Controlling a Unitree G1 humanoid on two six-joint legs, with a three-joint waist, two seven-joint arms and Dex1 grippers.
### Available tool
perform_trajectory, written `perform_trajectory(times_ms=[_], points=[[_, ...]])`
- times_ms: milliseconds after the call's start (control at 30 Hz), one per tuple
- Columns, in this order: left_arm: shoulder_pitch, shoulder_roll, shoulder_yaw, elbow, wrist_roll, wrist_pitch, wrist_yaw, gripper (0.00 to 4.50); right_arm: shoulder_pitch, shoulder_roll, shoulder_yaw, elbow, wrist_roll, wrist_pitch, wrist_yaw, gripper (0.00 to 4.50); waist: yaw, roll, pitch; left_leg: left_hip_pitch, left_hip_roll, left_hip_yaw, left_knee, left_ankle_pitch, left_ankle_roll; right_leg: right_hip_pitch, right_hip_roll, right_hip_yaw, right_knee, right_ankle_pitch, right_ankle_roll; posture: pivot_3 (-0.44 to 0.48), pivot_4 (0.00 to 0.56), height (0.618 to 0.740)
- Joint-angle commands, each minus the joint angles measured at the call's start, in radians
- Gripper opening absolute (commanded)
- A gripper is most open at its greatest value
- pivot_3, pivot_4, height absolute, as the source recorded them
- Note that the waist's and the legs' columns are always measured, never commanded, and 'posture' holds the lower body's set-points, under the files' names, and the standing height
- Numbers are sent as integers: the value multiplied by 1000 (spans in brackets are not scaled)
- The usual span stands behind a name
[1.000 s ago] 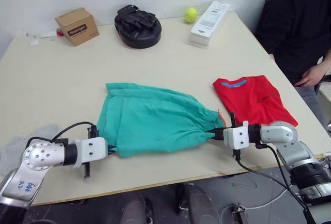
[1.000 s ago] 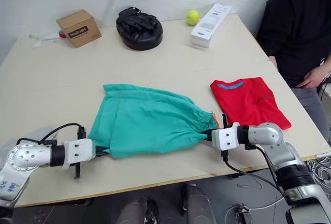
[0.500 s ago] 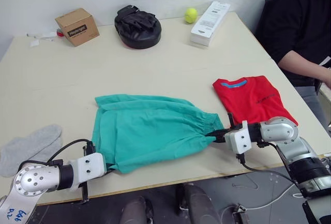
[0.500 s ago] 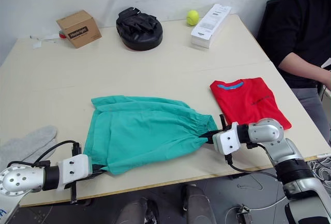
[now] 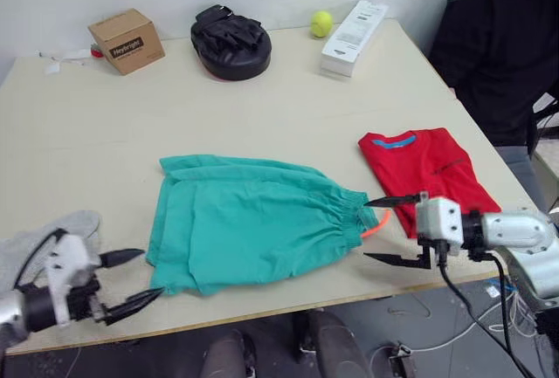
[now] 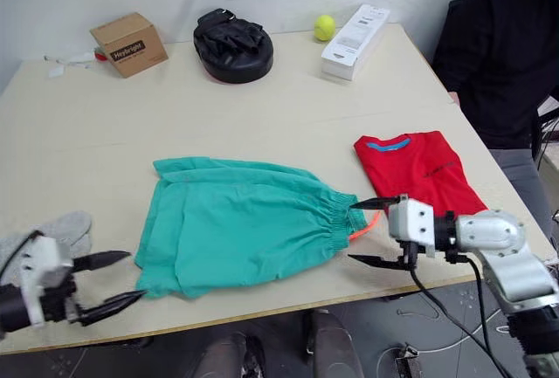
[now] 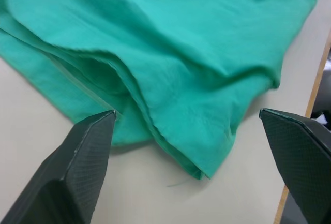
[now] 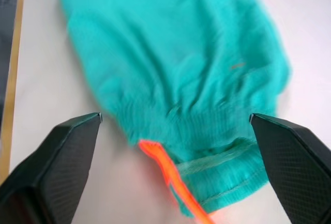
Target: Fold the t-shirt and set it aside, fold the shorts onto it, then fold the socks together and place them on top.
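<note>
The teal-green shorts (image 5: 253, 230) lie folded in half on the table's front middle, waistband and orange drawstring (image 5: 374, 225) at their right end. My left gripper (image 5: 150, 273) stands open just off their left hem corner, touching nothing. At the waistband end my right gripper (image 5: 367, 230) is open too, its fingers either side of the drawstring. In the wrist views the left gripper (image 7: 186, 112) and the right gripper (image 8: 175, 115) frame the cloth without holding it. The red t-shirt (image 5: 428, 168) lies folded at the right. The grey socks (image 5: 52, 230) lie at the far left, partly hidden by my left arm.
Along the back of the table stand a cardboard box (image 5: 127, 40), a black padded mitt (image 5: 231, 42), a yellow tennis ball (image 5: 321, 23) and a long white box (image 5: 354, 26). A person in black (image 5: 507, 46) sits at the table's right side.
Both grippers have opened, let go of the shorts and drawn back from their ends. The shorts now rest on the table, slightly closer to the front edge.
</note>
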State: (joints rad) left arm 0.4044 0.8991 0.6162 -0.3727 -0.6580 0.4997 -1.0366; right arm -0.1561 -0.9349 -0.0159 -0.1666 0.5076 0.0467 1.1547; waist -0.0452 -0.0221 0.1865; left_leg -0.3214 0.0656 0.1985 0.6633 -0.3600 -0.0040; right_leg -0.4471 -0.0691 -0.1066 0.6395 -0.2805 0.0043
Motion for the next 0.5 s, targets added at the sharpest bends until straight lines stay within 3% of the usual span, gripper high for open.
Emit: perform_trajectory(times_ms=[33,100,200,333,400,500], points=[[-160,64,-33,-5,-84,122,51,4475,-56,20,-31,-97,85,168,-75,4500,3,0,0,0,0,0,0,0,0,1,0,0,-1,0,0,0,150,740],[-298,80,-155,-11,-46,140,87,4475,-105,62,2,-128,87,235,-125,4500,9,0,0,0,0,0,0,1,0,1,0,0,-2,1,0,0,150,740],[-498,43,-413,8,121,89,135,3829,-188,174,89,-144,48,320,-211,4120,14,0,-1,-1,0,0,-1,3,-5,0,0,0,-2,2,1,0,150,740],[-646,-28,-637,110,281,6,137,2528,-272,311,220,-93,-101,339,-313,2777,11,-1,-1,-4,1,3,0,4,-4,-4,4,2,2,1,1,0,150,740],[-688,-57,-706,160,344,-28,137,1865,-291,354,271,-68,-162,343,-336,2053,12,-2,-2,-15,1,4,3,6,-3,-17,6,3,6,1,0,0,150,740],[-739,-108,-792,251,429,-82,143,822,-291,386,345,-46,-250,307,-333,942,17,-2,-2,-18,3,4,3,6,-4,-21,8,2,6,-1,-1,0,150,740]])
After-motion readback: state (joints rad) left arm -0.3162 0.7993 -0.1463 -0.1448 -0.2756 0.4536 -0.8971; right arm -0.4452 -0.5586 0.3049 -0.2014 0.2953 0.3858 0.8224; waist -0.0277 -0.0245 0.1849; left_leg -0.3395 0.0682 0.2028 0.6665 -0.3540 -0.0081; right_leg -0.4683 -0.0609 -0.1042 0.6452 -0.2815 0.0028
